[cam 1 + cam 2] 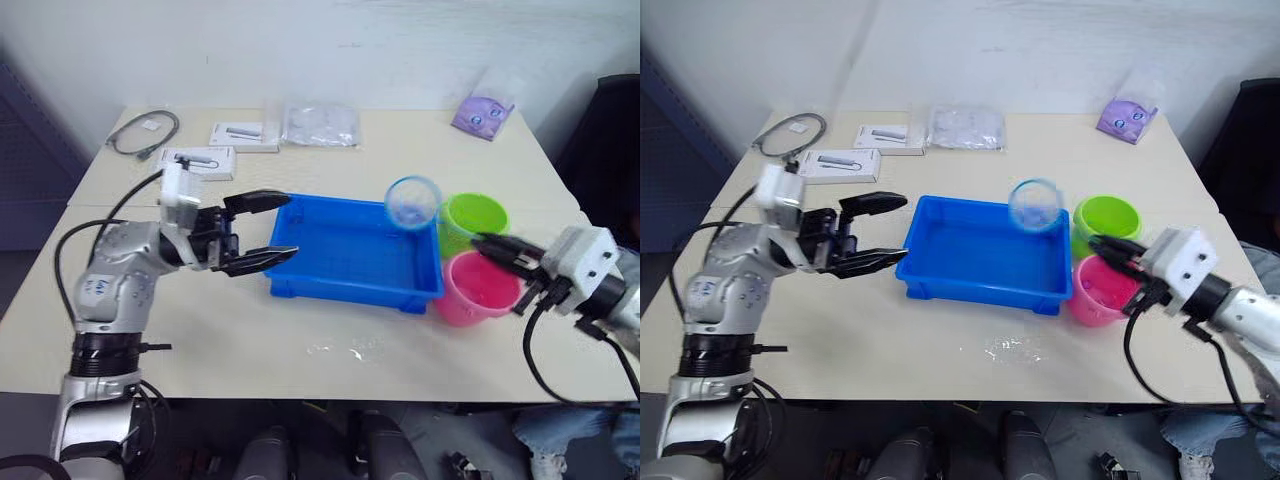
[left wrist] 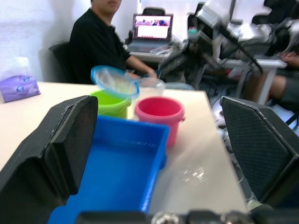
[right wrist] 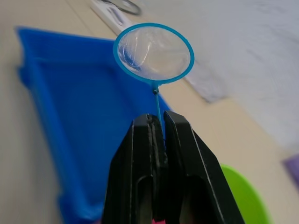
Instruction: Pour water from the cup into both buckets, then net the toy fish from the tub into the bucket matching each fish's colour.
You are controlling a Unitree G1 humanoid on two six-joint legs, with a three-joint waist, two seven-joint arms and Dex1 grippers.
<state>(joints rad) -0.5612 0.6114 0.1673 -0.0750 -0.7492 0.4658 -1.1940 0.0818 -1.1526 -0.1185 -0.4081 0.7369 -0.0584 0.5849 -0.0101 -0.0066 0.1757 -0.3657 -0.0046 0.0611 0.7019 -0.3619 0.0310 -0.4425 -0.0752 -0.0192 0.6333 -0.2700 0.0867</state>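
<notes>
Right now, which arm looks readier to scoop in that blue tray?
The right: its hand is shut on the round blue-rimmed mesh net, held above the blue plastic tub. The left hand is open beside the tub.

Beige table (image 1: pixel 240 330) bears tub (image 1: pixel 350 255), buckets (image 1: pixel 470 222), boxes (image 1: pixel 195 160), cable (image 1: pixel 145 130).

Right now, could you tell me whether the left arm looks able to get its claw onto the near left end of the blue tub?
Probably yes. The left claw hangs open just beside the tub's left end, with only bare table between them. The net, held by the right claw, is over the tub's far right corner, well clear.
</notes>
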